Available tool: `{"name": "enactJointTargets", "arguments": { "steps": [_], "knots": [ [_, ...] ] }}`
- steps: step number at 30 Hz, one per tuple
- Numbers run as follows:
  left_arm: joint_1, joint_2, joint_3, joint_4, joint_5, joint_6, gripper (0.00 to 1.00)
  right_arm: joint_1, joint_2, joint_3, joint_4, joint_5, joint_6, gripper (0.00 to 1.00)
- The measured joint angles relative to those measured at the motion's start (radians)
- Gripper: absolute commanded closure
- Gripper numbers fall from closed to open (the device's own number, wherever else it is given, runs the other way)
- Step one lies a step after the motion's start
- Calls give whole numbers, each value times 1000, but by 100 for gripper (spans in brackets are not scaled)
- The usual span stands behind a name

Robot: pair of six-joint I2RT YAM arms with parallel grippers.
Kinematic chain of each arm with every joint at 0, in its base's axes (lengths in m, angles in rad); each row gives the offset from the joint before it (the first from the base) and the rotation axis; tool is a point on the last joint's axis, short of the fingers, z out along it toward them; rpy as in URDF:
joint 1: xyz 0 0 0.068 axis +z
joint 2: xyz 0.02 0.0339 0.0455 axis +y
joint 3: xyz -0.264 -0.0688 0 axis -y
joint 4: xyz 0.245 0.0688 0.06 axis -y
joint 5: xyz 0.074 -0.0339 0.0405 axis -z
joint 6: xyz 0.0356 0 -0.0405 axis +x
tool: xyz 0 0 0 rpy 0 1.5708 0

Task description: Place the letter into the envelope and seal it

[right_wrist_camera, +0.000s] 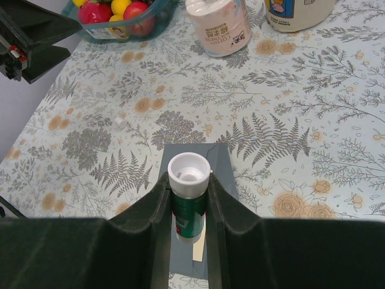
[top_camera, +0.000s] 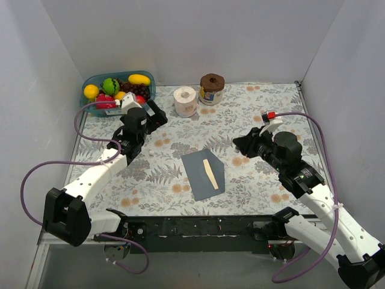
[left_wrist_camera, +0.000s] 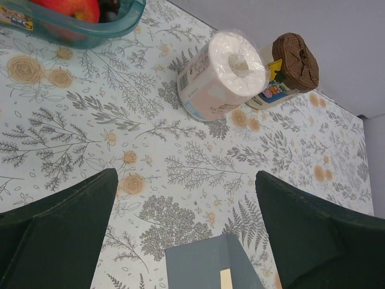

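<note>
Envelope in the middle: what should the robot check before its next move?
1. The envelope lies flat: ok.
2. The letter is fully inside: cannot tell; only a thin cream strip shows.
3. The flap is sealed: cannot tell.
4. The right gripper is clamped on the green-and-white tube: ok.
5. The left gripper is open and apart from the envelope: ok.

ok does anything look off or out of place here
The envelope lies skewed to the table edge. A thin cream strip, seemingly the letter's edge, slants across it rather than sitting tucked away. A small white scrap also lies loose nearby.
</note>
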Motion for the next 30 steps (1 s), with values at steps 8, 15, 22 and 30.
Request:
{"name": "enactJointTargets", "arguments": {
  "steps": [8,15,22,30],
  "knots": [
    [78,-6,0,-6,156,-19,2,0,0,-8,5,0,0,99],
    [120,-10,0,-9,217,-19,2,0,48,-44,21,-27,1,99],
    [149,-9,-34,-3,227,-52,3,0,77,-46,40,-57,1,99],
    [267,113,-204,21,363,-230,14,0,62,-47,41,-59,1,99]
  ]
}}
